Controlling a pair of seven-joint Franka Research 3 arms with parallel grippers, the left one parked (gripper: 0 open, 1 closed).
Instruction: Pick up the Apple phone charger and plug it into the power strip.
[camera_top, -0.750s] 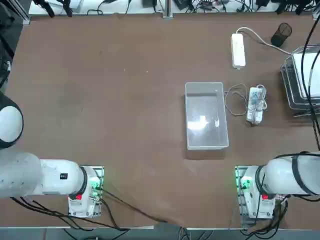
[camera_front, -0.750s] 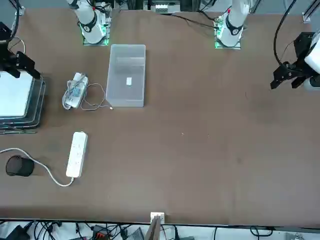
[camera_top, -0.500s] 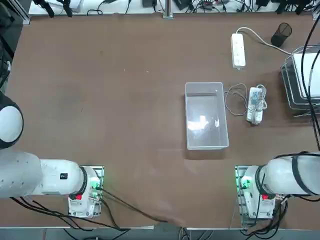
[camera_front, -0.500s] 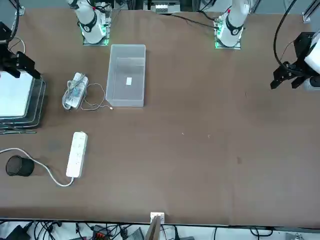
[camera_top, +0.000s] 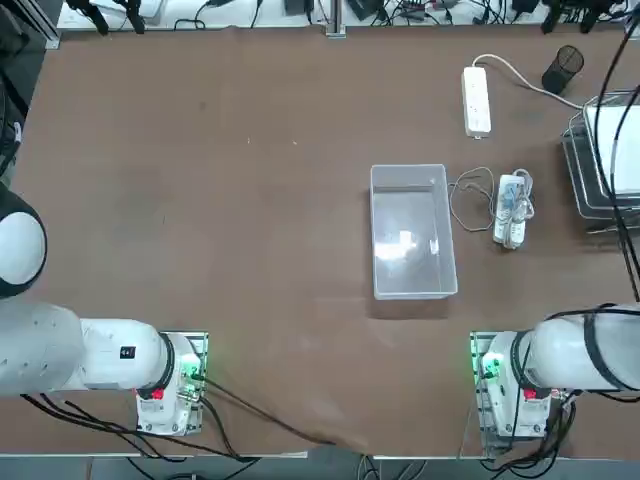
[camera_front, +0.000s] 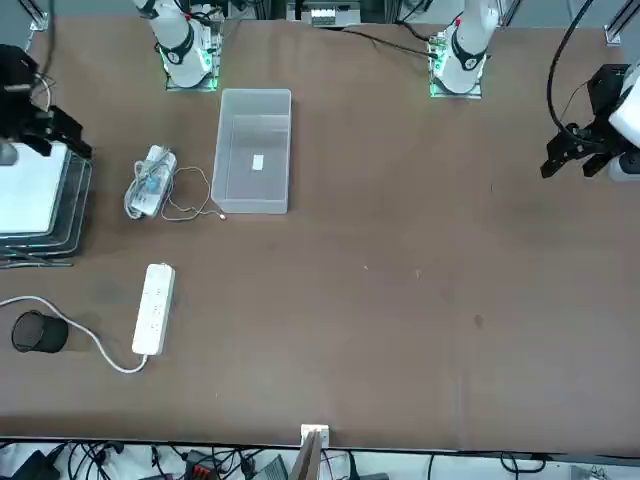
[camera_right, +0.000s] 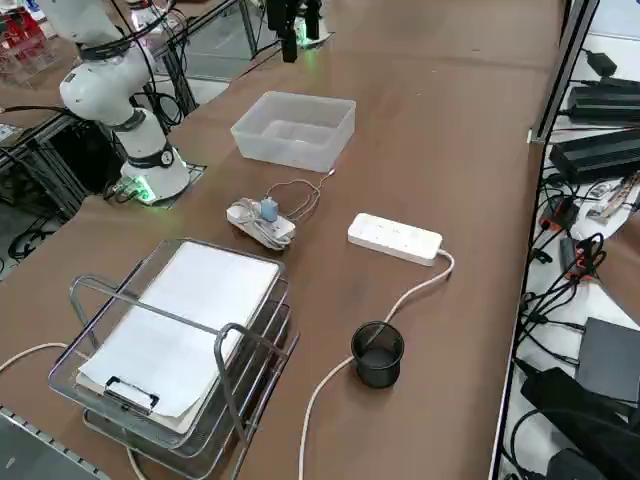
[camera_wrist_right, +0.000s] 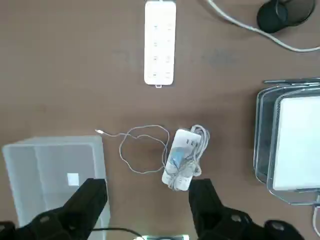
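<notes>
A small white label is on the clear plastic bin, with nothing in there as far as I can tell. Going left to right across the overhead view of the brown counter, that bin comes first, standing near the middle. Just beside it a thin white cable loops loosely over the counter, apart from the bin wall and running to a short, lumpy white strip wrapped in its own thin cords with something blue on it. Farther from my base lies the power strip, a long plain white bar, well apart from the bin, its thick cord curving off past a black mesh cup. At the far right stands a wire tray holding a white sheet. My right pincer hangs high over the bin and the lumpy strip, fingers spread wide apart, holding nothing.
</notes>
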